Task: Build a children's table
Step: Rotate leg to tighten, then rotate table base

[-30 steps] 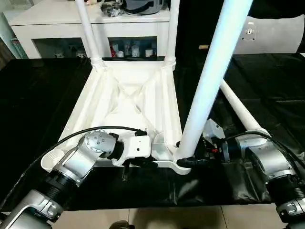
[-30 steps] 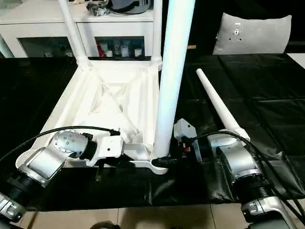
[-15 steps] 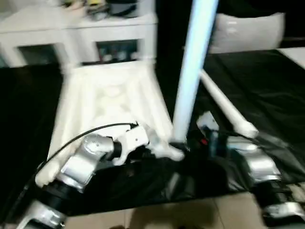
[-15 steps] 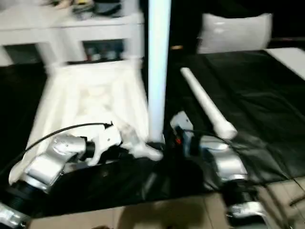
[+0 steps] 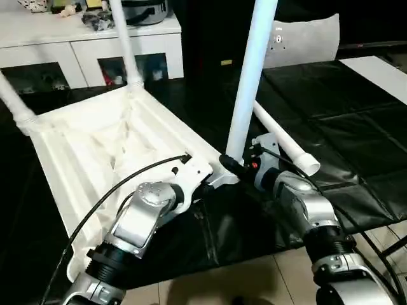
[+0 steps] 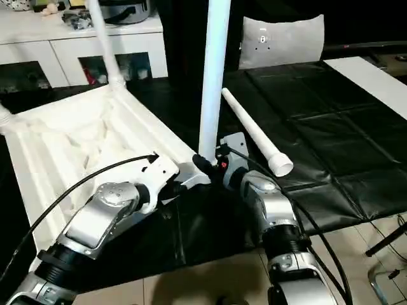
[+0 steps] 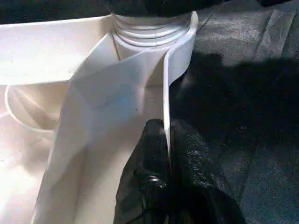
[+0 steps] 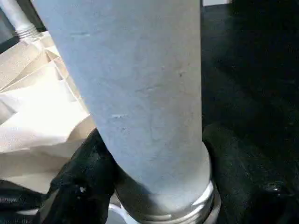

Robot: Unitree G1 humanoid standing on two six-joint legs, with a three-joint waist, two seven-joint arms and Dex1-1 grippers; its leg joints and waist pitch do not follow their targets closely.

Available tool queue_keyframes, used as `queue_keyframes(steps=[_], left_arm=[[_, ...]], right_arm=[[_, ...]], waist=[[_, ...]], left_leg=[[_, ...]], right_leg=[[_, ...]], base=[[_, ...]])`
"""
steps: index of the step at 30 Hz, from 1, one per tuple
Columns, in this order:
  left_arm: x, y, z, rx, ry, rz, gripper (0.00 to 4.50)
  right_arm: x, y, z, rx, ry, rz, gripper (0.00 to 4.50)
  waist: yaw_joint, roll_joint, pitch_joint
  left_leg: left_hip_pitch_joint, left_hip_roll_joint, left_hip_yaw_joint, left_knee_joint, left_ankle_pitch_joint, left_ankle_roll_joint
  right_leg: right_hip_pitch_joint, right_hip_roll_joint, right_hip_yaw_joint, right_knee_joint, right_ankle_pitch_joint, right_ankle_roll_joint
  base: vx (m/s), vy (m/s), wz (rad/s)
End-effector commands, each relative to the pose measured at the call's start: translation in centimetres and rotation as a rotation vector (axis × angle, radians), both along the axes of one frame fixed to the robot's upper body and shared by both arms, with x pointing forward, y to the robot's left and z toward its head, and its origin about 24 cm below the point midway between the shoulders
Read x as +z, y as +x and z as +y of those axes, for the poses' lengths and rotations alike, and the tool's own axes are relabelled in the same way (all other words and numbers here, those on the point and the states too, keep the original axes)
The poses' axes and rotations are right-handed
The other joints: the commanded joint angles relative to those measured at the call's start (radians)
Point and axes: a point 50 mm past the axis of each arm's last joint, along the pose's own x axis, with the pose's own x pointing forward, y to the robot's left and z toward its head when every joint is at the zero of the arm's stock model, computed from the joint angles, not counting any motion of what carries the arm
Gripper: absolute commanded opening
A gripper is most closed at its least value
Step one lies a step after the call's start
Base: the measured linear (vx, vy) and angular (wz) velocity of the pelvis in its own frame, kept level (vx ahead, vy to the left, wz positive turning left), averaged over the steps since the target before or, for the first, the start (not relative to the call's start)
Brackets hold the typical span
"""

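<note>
even indoor light from above; the white tabletop point(image 5: 95, 146) and upright leg point(image 5: 248, 82) look bright, almost washed out, against the dark black sheet point(image 5: 331, 114), which carries soft sheen along its folds. head views are sharp; in the right wrist view the close leg point(image 8: 140, 93) is soft and grainy.

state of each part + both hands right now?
tabletop: upside down, ribbed side up, on the black cover
near leg: upright in a corner socket
far legs: two, upright in sockets
fourth leg: loose, lying flat
left hand: shut on the tabletop rim
right hand: around the near leg's base
</note>
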Motion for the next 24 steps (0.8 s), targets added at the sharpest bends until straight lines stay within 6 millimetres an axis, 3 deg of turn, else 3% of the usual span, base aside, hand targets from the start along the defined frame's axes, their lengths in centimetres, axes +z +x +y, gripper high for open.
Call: queue_keyframes(steps=[1, 3, 7, 9, 10, 13, 18, 19, 24], left_arm=[[3.3, 1.1, -0.5, 0.020, -0.027, -0.155, 0.00], [3.3, 1.1, -0.5, 0.025, -0.025, -0.154, 0.00], [3.2, 1.4, -0.2, 0.038, -0.005, -0.155, 0.00], [3.2, 1.5, 0.1, 0.043, 0.006, -0.156, 0.00], [3.2, 1.6, 0.3, 0.044, 0.014, -0.156, 0.00], [3.1, 1.7, 0.6, 0.041, 0.023, -0.151, 0.00], [2.9, 1.1, 0.2, -0.005, -0.005, -0.082, 0.00], [3.1, 1.0, 0.0, -0.014, -0.031, -0.072, 0.28], [4.2, 1.2, 0.0, -0.021, -0.082, -0.140, 0.62]], right_arm=[[-1.8, -1.2, 0.2, 0.057, -0.007, 0.079, 3.29], [-1.6, -1.2, -0.2, 0.068, -0.009, 0.059, 3.43], [0.4, -1.7, -2.6, 0.149, 0.002, -0.050, 3.72], [1.0, -2.1, -3.6, 0.189, 0.020, -0.059, 3.78], [1.3, -2.4, -4.4, 0.210, 0.030, -0.062, 4.06], [1.9, -3.0, -5.6, 0.245, 0.016, -0.077, 4.25], [3.0, -4.4, -7.0, 0.285, 0.014, -0.096, 4.46], [2.9, -4.6, -6.9, 0.280, 0.002, -0.094, 4.50], [1.7, -5.0, -5.2, 0.278, -0.038, -0.065, 4.50]], waist=[[0.007, -0.003, -0.062], [0.017, -0.004, -0.065], [0.035, -0.007, -0.069], [0.043, -0.011, -0.075], [0.045, -0.012, -0.077], [0.056, -0.015, -0.084], [0.079, -0.014, -0.077], [0.080, -0.014, -0.078], [0.082, -0.010, -0.074]], left_leg=[[0.014, 0.031, -0.020, -0.079, -0.466, 0.031], [0.007, 0.034, -0.017, -0.081, -0.417, 0.043], [0.003, 0.035, -0.009, -0.078, -0.351, 0.068], [-0.009, 0.033, -0.008, -0.075, -0.280, 0.089], [-0.009, 0.032, -0.007, -0.072, -0.263, 0.096], [-0.022, 0.030, -0.003, -0.060, -0.166, 0.128], [-0.015, 0.034, 0.002, -0.060, -0.157, 0.129], [-0.014, 0.035, 0.001, -0.062, -0.160, 0.125], [-0.006, 0.039, -0.003, -0.066, -0.226, 0.090]], right_leg=[[0.036, -0.069, 0.040, -0.083, -0.528, -0.080], [0.040, -0.068, 0.048, -0.070, -0.459, -0.117], [0.045, -0.065, 0.058, -0.060, -0.387, -0.141], [0.055, -0.065, 0.059, -0.051, -0.342, -0.148], [0.055, -0.065, 0.059, -0.049, -0.333, -0.149], [0.050, -0.060, 0.060, -0.036, -0.262, -0.169], [0.043, -0.056, 0.058, -0.046, -0.328, -0.142], [0.043, -0.056, 0.056, -0.046, -0.335, -0.141], [0.036, -0.058, 0.054, -0.055, -0.391, -0.135]], base=[[0.000, 0.000, 0.00], [0.000, 0.000, 0.00], [0.000, 0.000, 0.00], [0.000, 0.000, 0.00], [0.000, 0.000, 0.00], [0.000, 0.000, 0.00], [0.000, 0.000, 0.00], [0.000, 0.000, 0.00], [0.000, 0.000, 0.00]])
